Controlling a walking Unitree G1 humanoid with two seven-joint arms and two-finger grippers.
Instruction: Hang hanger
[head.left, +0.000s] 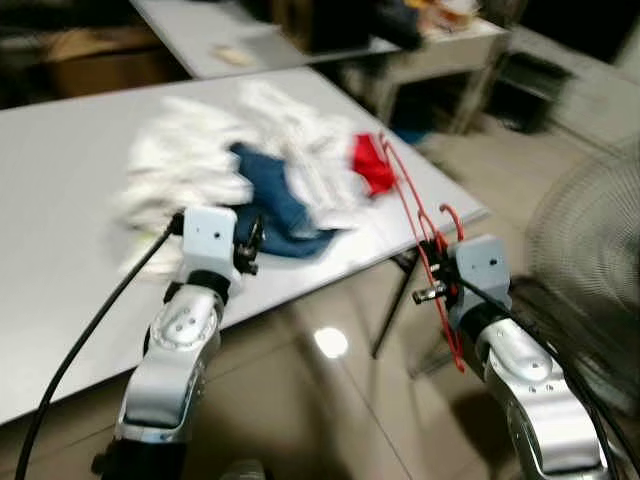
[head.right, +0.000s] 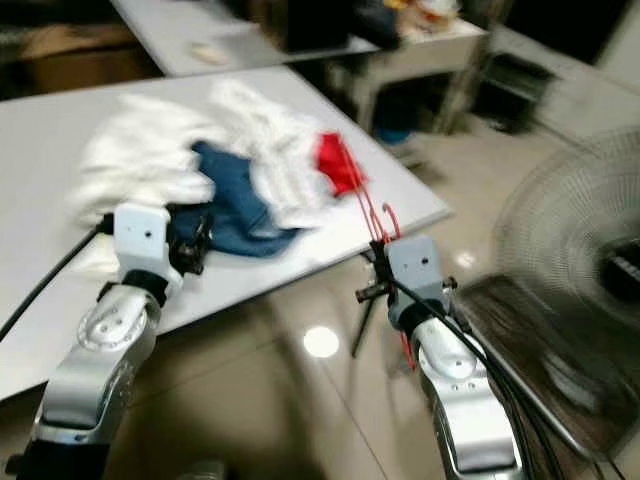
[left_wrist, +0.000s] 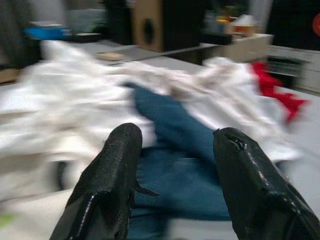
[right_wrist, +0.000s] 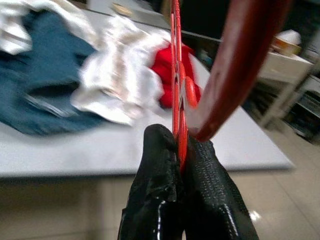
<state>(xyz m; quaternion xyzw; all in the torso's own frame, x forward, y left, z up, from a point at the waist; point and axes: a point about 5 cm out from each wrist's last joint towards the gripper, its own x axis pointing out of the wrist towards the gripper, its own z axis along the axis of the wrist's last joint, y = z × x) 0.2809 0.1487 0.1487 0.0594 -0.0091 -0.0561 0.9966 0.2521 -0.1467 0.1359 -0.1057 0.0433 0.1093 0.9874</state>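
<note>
**Hanger pinched in our right gripper, off the table's right edge**

Hanger (head.left: 425, 235), red and thin, stands in our right gripper (right_wrist: 180, 150), just off the right edge of the white table (head.left: 60, 160). Our right fingers (right_wrist: 155, 170) are pressed together on its wire, and its hook curves close past the wrist camera. Part of it rises toward the clothes and part hangs below the gripper over the tiled floor (head.left: 330, 400).

Our left gripper (left_wrist: 175, 150) is over the near part of the table, pointing at the pile. Its jaws are spread with nothing between them; a blue garment (head.left: 275, 200) lies just beyond the tips.

White cloth (head.left: 185, 160) lies heaped around the blue garment, with a red garment (head.left: 372, 165) at the pile's right end. A fan (head.left: 590, 250) stands at far right. Both head views are blurred.
</note>
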